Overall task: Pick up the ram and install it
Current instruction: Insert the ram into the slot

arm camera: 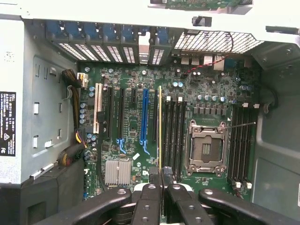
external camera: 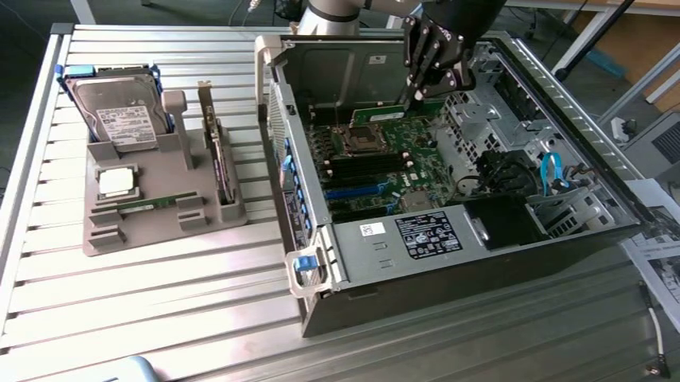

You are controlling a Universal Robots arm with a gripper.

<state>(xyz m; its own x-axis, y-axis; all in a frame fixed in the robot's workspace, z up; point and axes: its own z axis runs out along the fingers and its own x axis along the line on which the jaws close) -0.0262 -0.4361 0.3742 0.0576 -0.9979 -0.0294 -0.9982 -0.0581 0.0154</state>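
I am holding the ram (external camera: 384,116) (arm camera: 160,126) in my gripper (external camera: 409,99) (arm camera: 161,177), the fingers pinched narrow on one end of the thin green strip. I am hanging over the open computer case (external camera: 351,278) (arm camera: 42,117), at about twelve o'clock in the exterior view. The ram is standing on edge over the motherboard (external camera: 372,171) (arm camera: 131,154), just beside the processor socket (external camera: 356,139) (arm camera: 206,147). In the wrist view it is lining up with the long black memory slots (arm camera: 173,131). I cannot tell whether its lower edge is touching the board.

The case is lying on its side on the desk (external camera: 159,302), holding the motherboard and a blue cable (external camera: 549,171) at about three o'clock.

At nine o'clock in the exterior view a gray tray (external camera: 159,231) is sitting well apart from me. It is carrying a hard drive (external camera: 123,111) at its far end, a square silver processor chip (external camera: 115,181) nearer the middle, and an expansion card (external camera: 218,155) standing upright along the side nearest the case.
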